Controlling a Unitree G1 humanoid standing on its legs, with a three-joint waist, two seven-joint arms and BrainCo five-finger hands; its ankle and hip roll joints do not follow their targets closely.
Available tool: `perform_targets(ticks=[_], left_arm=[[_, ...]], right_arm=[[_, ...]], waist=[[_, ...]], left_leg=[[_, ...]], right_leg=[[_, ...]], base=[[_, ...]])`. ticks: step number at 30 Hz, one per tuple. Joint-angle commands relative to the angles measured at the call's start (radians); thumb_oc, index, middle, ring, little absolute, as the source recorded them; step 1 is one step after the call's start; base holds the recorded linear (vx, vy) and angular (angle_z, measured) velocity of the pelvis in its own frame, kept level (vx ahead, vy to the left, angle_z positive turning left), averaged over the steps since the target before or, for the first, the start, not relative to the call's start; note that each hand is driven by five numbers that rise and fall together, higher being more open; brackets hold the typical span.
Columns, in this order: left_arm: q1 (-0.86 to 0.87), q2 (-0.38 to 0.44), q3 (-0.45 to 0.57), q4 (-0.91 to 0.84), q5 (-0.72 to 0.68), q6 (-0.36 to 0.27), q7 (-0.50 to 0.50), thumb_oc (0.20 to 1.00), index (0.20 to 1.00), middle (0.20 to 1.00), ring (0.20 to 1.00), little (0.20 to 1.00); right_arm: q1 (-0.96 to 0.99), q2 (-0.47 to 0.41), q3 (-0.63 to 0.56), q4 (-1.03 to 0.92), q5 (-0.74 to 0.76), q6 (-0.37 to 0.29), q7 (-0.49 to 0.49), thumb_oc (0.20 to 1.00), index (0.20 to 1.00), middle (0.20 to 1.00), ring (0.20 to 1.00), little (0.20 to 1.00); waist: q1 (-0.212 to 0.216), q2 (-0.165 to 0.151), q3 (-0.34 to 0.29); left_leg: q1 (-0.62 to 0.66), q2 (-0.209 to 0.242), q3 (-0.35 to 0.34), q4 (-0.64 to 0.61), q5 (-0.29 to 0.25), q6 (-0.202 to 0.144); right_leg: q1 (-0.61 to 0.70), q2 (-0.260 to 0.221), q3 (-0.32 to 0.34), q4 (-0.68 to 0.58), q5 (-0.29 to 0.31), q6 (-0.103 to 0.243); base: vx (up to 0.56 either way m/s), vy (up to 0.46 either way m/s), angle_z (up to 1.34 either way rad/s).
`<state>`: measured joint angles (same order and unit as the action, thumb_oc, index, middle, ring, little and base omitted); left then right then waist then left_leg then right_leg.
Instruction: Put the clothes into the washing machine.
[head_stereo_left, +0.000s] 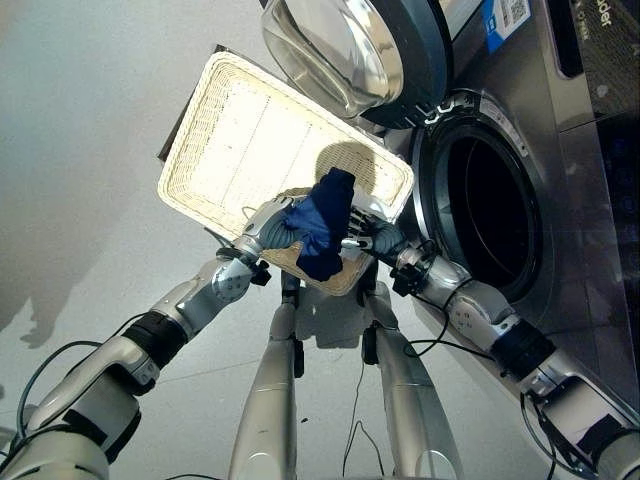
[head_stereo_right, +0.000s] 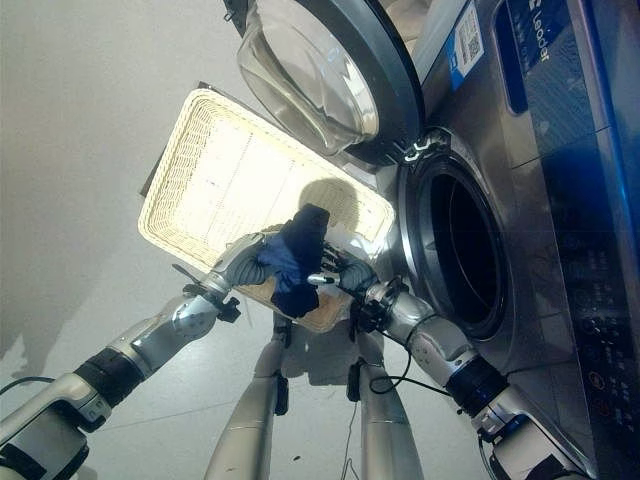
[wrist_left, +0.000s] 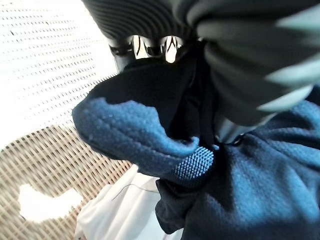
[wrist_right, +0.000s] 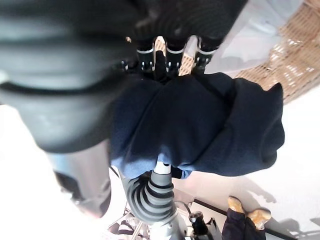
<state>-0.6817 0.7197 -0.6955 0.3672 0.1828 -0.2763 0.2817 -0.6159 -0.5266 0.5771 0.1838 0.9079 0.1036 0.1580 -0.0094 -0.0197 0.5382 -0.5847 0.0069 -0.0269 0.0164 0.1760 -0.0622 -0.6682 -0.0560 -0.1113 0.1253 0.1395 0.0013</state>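
The left hand (head_stereo_left: 268, 228) clutches the navy garment (head_stereo_left: 320, 222), the right hand open at it, above the wicker basket (head_stereo_left: 240, 140), not yet loaded into the open washing machine drum (head_stereo_left: 490, 215) beside the right hand.

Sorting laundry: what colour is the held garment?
Dark blue knit garment; clearest in the left eye view.

A dark blue garment (head_stereo_right: 297, 258) hangs bunched between the left hand (head_stereo_right: 247, 262) and the right hand (head_stereo_right: 345, 272), the left closed on the cloth, the right open at it, above the near corner of a pale wicker basket (head_stereo_right: 215, 175) that holds something white (head_stereo_right: 345, 240) at its near edge. Just to the right stands the washing machine (head_stereo_right: 545, 200), its round drum opening (head_stereo_right: 465, 255) dark, its glass door (head_stereo_right: 320, 70) swung open above the basket
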Motion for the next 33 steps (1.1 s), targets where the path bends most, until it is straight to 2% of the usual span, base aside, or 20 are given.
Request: perform_targets(ticks=[1,2,7,11,19,20,21,22,23,26,28,30,31,33], left_arm=[[-0.045,-0.049,-0.024,-0.14,-0.006,-0.098,-0.015,0.2,0.2,0.2,0.2,0.2],[-0.041,-0.049,-0.034,-0.147,-0.022,-0.101,-0.026,0.2,0.2,0.2,0.2,0.2],[-0.043,-0.05,-0.054,-0.166,-0.044,-0.121,-0.066,0.2,0.2,0.2,0.2,0.2],[-0.038,-0.049,-0.073,-0.194,-0.003,-0.11,-0.094,0.2,0.2,0.2,0.2,0.2],[-0.059,-0.015,-0.117,-0.264,0.06,-0.102,-0.137,0.2,0.2,0.2,0.2,0.2],[-0.063,-0.01,-0.123,-0.278,0.044,-0.09,-0.147,0.542,0.542,0.542,0.542,0.542],[-0.063,-0.01,-0.124,-0.278,0.043,-0.089,-0.145,0.573,0.573,0.573,0.573,0.573],[-0.062,-0.01,-0.127,-0.278,0.039,-0.086,-0.143,0.843,0.843,0.843,0.843,0.843],[-0.059,-0.011,-0.128,-0.281,0.008,-0.04,-0.126,1.0,1.0,1.0,1.0,1.0],[-0.042,-0.024,-0.114,-0.262,-0.058,0.007,-0.11,1.0,1.0,1.0,1.0,1.0],[-0.014,-0.038,-0.097,-0.226,-0.126,0.067,-0.072,1.0,1.0,1.0,1.0,1.0],[-0.008,-0.043,-0.09,-0.216,-0.15,0.084,-0.058,1.0,1.0,1.0,1.0,1.0],[0.013,-0.048,-0.072,-0.183,-0.213,0.107,-0.03,1.0,1.0,1.0,1.0,1.0],[0.038,-0.053,-0.043,-0.146,-0.274,0.109,-0.001,1.0,1.0,1.0,1.0,1.0]], right_arm=[[-0.011,0.039,0.072,-0.083,0.044,-0.017,0.052,0.335,0.335,0.335,0.335,0.335],[-0.004,0.039,0.078,-0.088,0.048,-0.028,0.034,0.206,0.206,0.206,0.206,0.206],[0.005,0.042,0.079,-0.075,0.07,-0.077,-0.005,0.2,0.2,0.2,0.2,0.2],[0.018,0.045,0.07,-0.068,0.094,-0.107,-0.044,0.2,0.2,0.2,0.2,0.2],[0.04,0.03,0.061,-0.062,0.112,-0.131,-0.063,0.2,0.2,0.2,0.2,0.2],[0.044,0.029,0.061,-0.059,0.119,-0.137,-0.07,0.2,0.2,0.2,0.2,0.2],[0.044,0.028,0.061,-0.058,0.121,-0.137,-0.07,0.2,0.2,0.2,0.2,0.2],[0.045,0.027,0.06,-0.055,0.127,-0.137,-0.068,0.2,0.2,0.2,0.2,0.2],[0.05,0.027,0.058,-0.046,0.168,-0.128,-0.058,0.2,0.2,0.2,0.2,0.2],[0.064,0.034,0.053,-0.032,0.217,-0.111,-0.036,0.2,0.2,0.2,0.2,0.2],[0.084,0.047,0.043,-0.01,0.306,-0.062,0.021,0.2,0.2,0.2,0.2,0.2],[0.089,0.052,0.041,-0.006,0.335,-0.043,0.042,0.2,0.2,0.2,0.2,0.2],[0.105,0.06,0.034,0.006,0.47,0.017,0.101,0.2,0.2,0.2,0.2,0.2],[0.126,0.08,0.015,0.036,0.631,0.064,0.178,0.2,0.2,0.2,0.2,0.2]], waist=[[-0.019,0.029,-0.018],[-0.02,0.029,-0.018],[-0.024,0.028,-0.018],[-0.03,0.029,-0.018],[-0.04,0.035,-0.018],[-0.041,0.037,-0.018],[-0.041,0.037,-0.018],[-0.041,0.037,-0.018],[-0.041,0.036,-0.018],[-0.041,0.037,-0.018],[-0.038,0.038,-0.018],[-0.037,0.039,-0.018],[-0.033,0.041,-0.018],[-0.028,0.047,-0.018]], left_leg=[[-0.002,-0.079,0.081,0.02,-0.045,0.021],[0.005,-0.078,0.083,0.015,-0.047,0.021],[0.001,-0.077,0.088,0.008,-0.043,0.023],[0.005,-0.079,0.089,0.001,-0.041,0.024],[0.003,-0.083,0.081,0.003,-0.043,0.029],[0.004,-0.084,0.08,0.002,-0.043,0.03],[0.004,-0.083,0.08,0.002,-0.043,0.03],[0.004,-0.083,0.081,0.004,-0.044,0.03],[0.005,-0.083,0.08,0.003,-0.044,0.031],[0.003,-0.083,0.08,0.002,-0.043,0.032],[0.001,-0.083,0.076,0.003,-0.042,0.031],[0.0,-0.083,0.075,0.002,-0.042,0.031],[-0.001,-0.082,0.072,0.005,-0.042,0.031],[0.008,-0.082,0.071,0.002,-0.045,0.032]], right_leg=[[0.028,0.022,-0.023,-0.052,0.009,0.092],[0.034,0.022,-0.022,-0.056,0.008,0.093],[0.03,0.022,-0.021,-0.065,0.017,0.096],[0.031,0.029,-0.008,-0.068,0.02,0.095],[0.027,0.038,0.019,-0.067,0.02,0.092],[0.027,0.037,0.019,-0.067,0.021,0.093],[0.027,0.037,0.019,-0.066,0.021,0.093],[0.026,0.037,0.019,-0.066,0.021,0.093],[0.028,0.037,0.019,-0.066,0.02,0.093],[0.026,0.038,0.022,-0.064,0.019,0.093],[0.026,0.038,0.021,-0.06,0.016,0.094],[0.025,0.038,0.021,-0.06,0.016,0.094],[0.024,0.035,0.019,-0.057,0.014,0.094],[0.033,0.032,0.012,-0.058,0.008,0.096]], base=[[0.0,0.0,0.0],[0.0,0.0,0.0],[0.0,0.0,0.0],[0.0,0.0,0.0],[0.0,0.0,0.0],[0.0,0.0,0.0],[0.0,0.0,0.0],[0.0,0.0,0.0],[0.0,0.0,0.0],[0.0,-0.021,0.0],[-0.01,-0.054,-0.01],[0.0,-0.051,-0.02],[0.0,-0.068,-0.02],[0.01,-0.076,-0.02]])
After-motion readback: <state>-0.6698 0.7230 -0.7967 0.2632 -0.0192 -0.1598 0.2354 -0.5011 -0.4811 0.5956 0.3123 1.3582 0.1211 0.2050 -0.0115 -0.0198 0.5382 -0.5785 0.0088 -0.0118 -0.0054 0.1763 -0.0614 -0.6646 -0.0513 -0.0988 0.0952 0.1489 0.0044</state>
